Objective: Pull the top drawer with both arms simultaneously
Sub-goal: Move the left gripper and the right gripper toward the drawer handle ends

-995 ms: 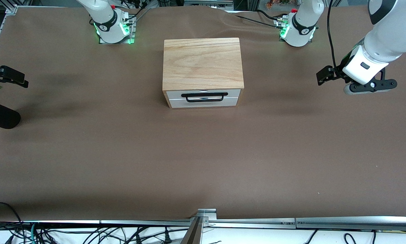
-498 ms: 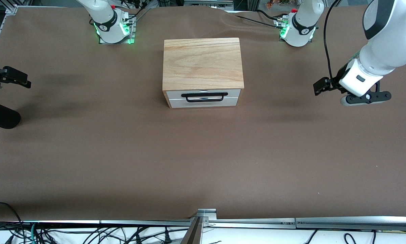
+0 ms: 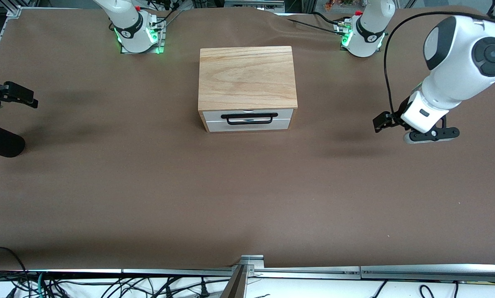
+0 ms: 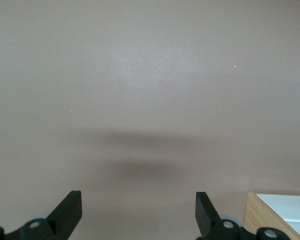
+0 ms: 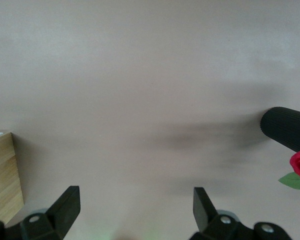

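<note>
Both grippers, left (image 3: 383, 123) and right (image 3: 13, 93), hover spread and empty over the table ends. Midway, top drawer (image 3: 248, 115) sits closed; its stiff black wire handle (image 3: 249, 118) probably gives the best grip, sliding lightly.

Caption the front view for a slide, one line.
Top drawer shut in its wooden box; open left gripper and open right gripper hover over bare table at opposite ends.

The top drawer (image 3: 248, 115), white-fronted with black handle, sits shut mid-table.
</note>
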{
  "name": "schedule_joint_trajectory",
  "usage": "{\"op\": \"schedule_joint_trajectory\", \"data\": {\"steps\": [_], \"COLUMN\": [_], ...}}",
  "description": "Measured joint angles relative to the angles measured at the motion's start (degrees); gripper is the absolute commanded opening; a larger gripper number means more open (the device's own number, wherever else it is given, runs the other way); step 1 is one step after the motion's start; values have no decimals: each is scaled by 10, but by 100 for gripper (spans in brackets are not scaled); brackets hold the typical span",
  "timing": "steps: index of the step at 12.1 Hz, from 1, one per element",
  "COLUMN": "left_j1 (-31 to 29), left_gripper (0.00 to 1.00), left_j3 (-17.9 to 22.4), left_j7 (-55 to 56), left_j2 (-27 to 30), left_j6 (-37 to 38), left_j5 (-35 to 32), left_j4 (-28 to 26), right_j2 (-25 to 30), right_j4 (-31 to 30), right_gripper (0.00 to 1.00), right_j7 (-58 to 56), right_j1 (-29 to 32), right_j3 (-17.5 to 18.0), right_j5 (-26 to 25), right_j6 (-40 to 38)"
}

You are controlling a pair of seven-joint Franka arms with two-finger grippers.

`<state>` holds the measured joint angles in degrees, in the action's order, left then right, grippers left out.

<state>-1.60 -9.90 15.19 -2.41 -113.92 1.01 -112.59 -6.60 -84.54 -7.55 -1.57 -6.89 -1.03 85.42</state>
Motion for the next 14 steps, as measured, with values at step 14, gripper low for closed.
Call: {"op": "schedule_joint_trajectory", "data": {"steps": [14], "left_j1": [1], "left_gripper": [100], "left_j3": [-29], "left_j7": [-389], "left_j2": [-116], "left_j6": [-186], "left_j5": [542], "left_j4": [-141], "right_j2": [-86], "right_j4": [-2], "right_gripper": [100], "right_j7": [1], "right_j1": [-4], "right_j3": [4], "right_j5": [185], "right_j6": [8]}}
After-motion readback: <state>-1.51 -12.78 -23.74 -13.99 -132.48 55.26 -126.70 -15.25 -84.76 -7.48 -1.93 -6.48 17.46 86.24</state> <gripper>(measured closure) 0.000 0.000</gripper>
